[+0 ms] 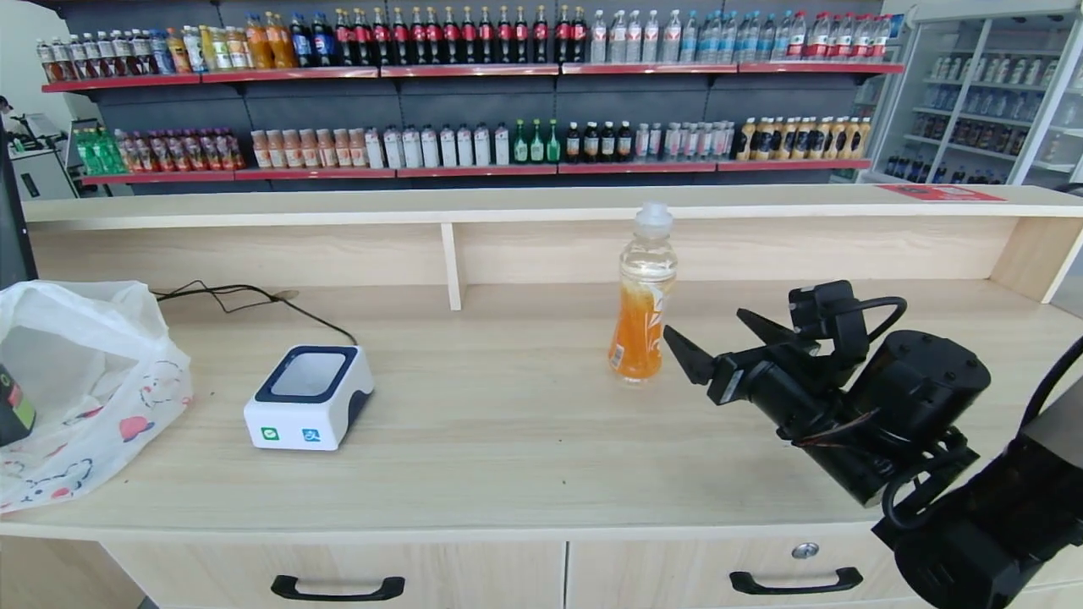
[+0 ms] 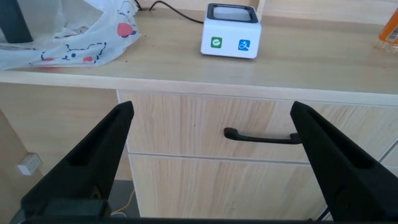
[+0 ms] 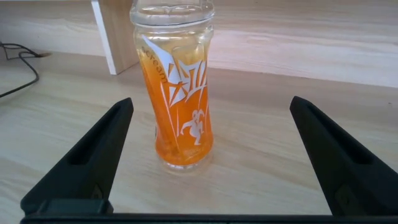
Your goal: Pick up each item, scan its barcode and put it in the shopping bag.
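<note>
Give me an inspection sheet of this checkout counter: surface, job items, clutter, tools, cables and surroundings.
Surface: light wooden counter with a raised back ledge.
Job's things: bottle of orange drink, upright, right of centre; scanner left of centre; shopping bag at the left edge.
Clutter: red sheet on the ledge, far right.
Grippers: right tool open, facing the bottle, not touching; left tool open, above counter level, facing the drawers.
Cables: black cable runs from the scanner back toward the bag.
Surroundings: drink shelves, glass-door fridge.
</note>
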Available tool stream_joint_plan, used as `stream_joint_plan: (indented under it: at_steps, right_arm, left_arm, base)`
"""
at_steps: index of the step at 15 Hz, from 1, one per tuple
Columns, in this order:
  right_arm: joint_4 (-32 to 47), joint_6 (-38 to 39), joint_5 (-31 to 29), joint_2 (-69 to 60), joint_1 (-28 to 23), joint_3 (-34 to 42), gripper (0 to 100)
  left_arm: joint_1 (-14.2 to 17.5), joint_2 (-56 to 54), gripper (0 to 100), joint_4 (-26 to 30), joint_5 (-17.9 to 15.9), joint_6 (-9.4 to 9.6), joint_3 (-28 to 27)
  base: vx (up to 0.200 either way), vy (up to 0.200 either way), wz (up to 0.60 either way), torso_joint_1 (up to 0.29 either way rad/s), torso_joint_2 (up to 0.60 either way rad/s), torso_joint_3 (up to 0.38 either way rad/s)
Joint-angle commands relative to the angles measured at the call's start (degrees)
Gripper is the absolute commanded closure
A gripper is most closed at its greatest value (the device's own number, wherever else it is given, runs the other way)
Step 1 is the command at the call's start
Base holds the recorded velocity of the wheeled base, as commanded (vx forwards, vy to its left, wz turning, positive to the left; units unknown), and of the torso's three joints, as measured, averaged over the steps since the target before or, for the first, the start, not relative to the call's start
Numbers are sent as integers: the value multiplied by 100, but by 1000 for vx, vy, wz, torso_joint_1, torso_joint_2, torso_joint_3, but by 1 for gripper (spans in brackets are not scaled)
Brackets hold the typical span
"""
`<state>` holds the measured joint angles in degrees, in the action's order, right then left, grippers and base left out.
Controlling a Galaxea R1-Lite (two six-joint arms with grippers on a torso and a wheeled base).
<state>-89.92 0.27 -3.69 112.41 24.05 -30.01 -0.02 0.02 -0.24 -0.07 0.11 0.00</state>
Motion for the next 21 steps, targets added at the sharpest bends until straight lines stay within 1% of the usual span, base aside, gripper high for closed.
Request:
stream_joint_plan:
  at_steps: [1,6,10,13,14,15,16,17,18,21]
  right_arm:
    - [-8,8,-26,308,3,-268,0]
    - [-8,8,-35,659,126,-637,0]
    - [-8,8,-44,958,179,-1217,0]
    - [-8,0,-35,1081,188,-1367,0]
    - [-8,-9,-44,1178,223,-1622,0]
    - [-8,-9,-176,1336,258,-1956,0]
    - [-8,-9,-246,1380,267,-2061,0]
    - [-8,87,-334,1477,425,-2219,0]
    - [-8,175,-360,1486,495,-2193,0]
    - [-8,290,-343,1530,469,-2140,0]
  left_arm:
    - [2,-2,0,-20,-1,7,0]
    - [2,-2,0,-37,7,15,0]
    - [2,-2,0,-55,7,42,0]
    - [2,-2,0,-116,16,51,0]
    - [-6,-2,0,-116,16,51,0]
    - [-6,-2,0,-116,16,121,0]
    - [-6,-2,0,-116,16,174,0]
    - [2,-2,0,-116,-10,314,0]
    - [-6,-2,0,-116,-19,323,0]
    - [-6,-2,0,-116,-19,323,0]
  base:
    - [0,0,0,0,0,0]
    - [0,0,0,0,0,0]
    - [0,0,0,0,0,0]
    - [0,0,0,0,0,0]
    - [0,0,0,0,0,0]
    - [0,0,0,0,0,0]
    - [0,0,0,0,0,0]
    - [0,0,0,0,0,0]
    - [0,0,0,0,0,0]
    - [0,0,0,0,0,0]
